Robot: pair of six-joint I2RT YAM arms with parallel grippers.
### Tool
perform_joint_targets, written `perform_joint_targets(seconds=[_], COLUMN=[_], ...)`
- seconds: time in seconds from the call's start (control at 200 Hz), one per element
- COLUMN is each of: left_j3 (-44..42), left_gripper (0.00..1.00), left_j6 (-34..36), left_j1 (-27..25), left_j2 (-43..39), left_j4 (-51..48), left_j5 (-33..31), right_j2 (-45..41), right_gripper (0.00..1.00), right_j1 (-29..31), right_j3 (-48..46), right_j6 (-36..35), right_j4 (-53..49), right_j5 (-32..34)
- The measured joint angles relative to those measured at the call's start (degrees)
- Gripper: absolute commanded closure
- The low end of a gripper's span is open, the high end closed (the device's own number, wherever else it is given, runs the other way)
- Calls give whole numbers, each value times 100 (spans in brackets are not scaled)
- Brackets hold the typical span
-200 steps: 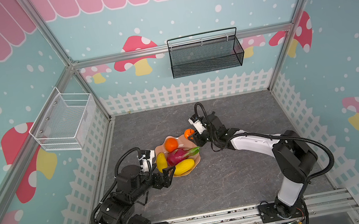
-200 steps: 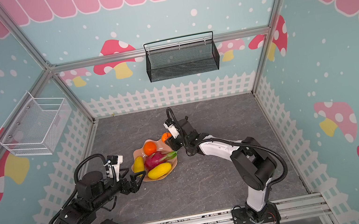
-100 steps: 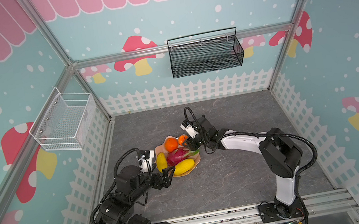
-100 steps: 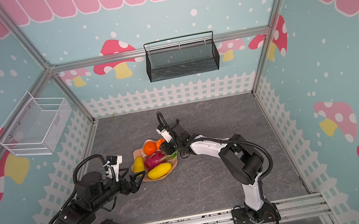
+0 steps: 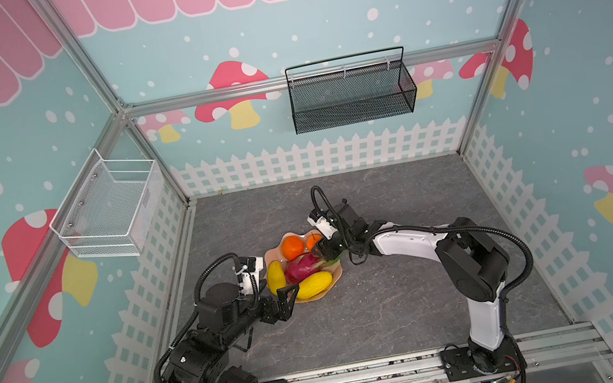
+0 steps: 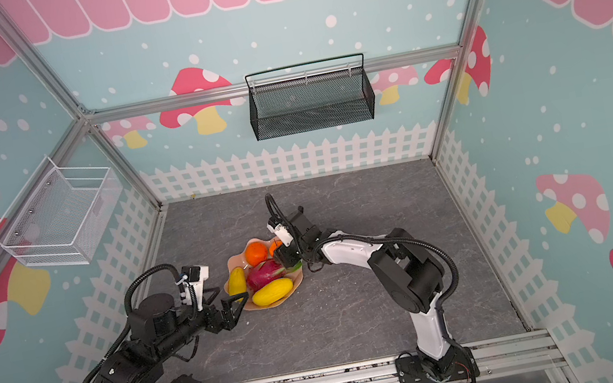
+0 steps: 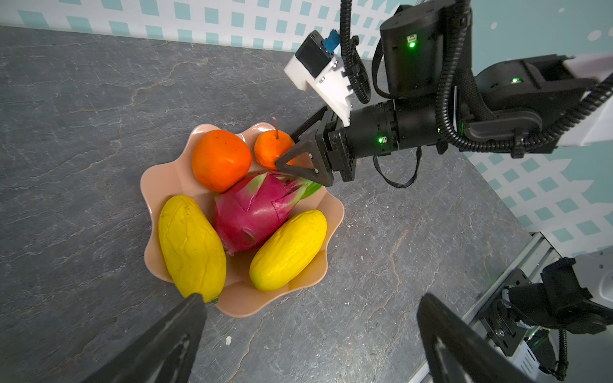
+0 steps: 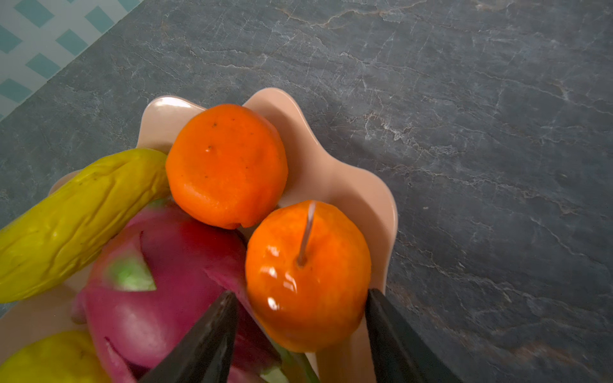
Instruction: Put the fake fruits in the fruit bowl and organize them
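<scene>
**1. Bowl pos.** Shallow glossy peach-pink fruit bowl (image 5: 325, 291) (image 6: 299, 282) (image 7: 238, 298) (image 8: 331, 172) w/ scalloped rim sits on the grey stone-pattern worktop (image 5: 397, 291), left of ctr in both top views. All five plastic fruits lie inside it.

**2. Contents.**
- Magenta dragon fruit (image 5: 303, 268) (image 6: 266, 275) (image 7: 252, 212) (image 8: 166, 282) w/ green tips: ctr of bowl.
- Larger orange round fruit (image 5: 292, 246) (image 6: 256, 253) (image 7: 221, 160) (image 8: 227, 165): far side, touching the dragon fruit.
- Smaller orange round fruit (image 5: 313, 241) (image 6: 275, 246) (image 7: 270, 149) (image 8: 308, 275) w/ thin stem: just beside the larger one, at the rim on the R arm's side.
- Yellow ribbed oblong fruit no. 1 (image 5: 275, 277) (image 6: 236, 281) (image 7: 190, 245) (image 8: 76, 219): along the left side, against the dragon fruit.
- Yellow ribbed oblong fruit no. 2 (image 5: 314, 285) (image 6: 272, 292) (image 7: 288, 248) (image 8: 49, 358): along the near edge, also against the dragon fruit.

**3. R tool** (image 5: 325, 250) (image 6: 289, 254) (image 7: 287, 149) (image 8: 298, 291). Reaches low over the rim, jaws apart on either side of the smaller orange round fruit. R wrist view: one finger (image 8: 391, 331) sits at the fruit's edge, contact not certain. The other finger (image 8: 205, 338) stands clear, w/ dragon fruit skin visible in the gap. State: released. The fruit rests in the bowl.

**4. L tool** (image 5: 283, 302) (image 6: 233, 306) (image 7: 311, 300). Hangs just outside the near-left rim, jaws wide apart, nothing between them. State: released.

**5. Surroundings.** Black mesh basket (image 5: 350, 96) on the back wall, white wire basket (image 5: 110, 212) on the left wall. Both are well apart from the bowl.
</scene>
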Motion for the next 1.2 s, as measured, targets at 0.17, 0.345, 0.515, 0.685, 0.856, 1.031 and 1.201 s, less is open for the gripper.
perform_joint_targets(seconds=[0.17, 0.345, 0.515, 0.685, 0.856, 1.031, 1.201], left_j3=[0, 0, 0, 2, -74, -713, -1338], left_gripper=[0, 0, 0, 0, 0, 0, 0], left_j6=[0, 0, 0, -70, -610, -723, -282], left_j1=[0, 0, 7, 35, 37, 37, 81], left_j2=[0, 0, 0, 7, 87, 640, 1388], left_j4=[0, 0, -2, -129, 120, 1108, 2304], left_j5=[0, 0, -151, -1126, -2177, -3790, -5191], right_j2=[0, -144, -1648, -4282, -6758, -7729, -7436], right_gripper=[28, 6, 2, 2, 2, 2, 2], right_j1=[2, 20, -262, -2107, -2717, -2804, -2916], right_j3=[79, 42, -1211, -3838, -6181, -7049, -7357], right_j6=[-66, -79, 144, 634, 391, -199, -640], right_j4=[-48, -81, 291, 1224, 1967, 2660, 3239], right_j5=[26, 299, 975, 1755, 3198, 3845, 3965])
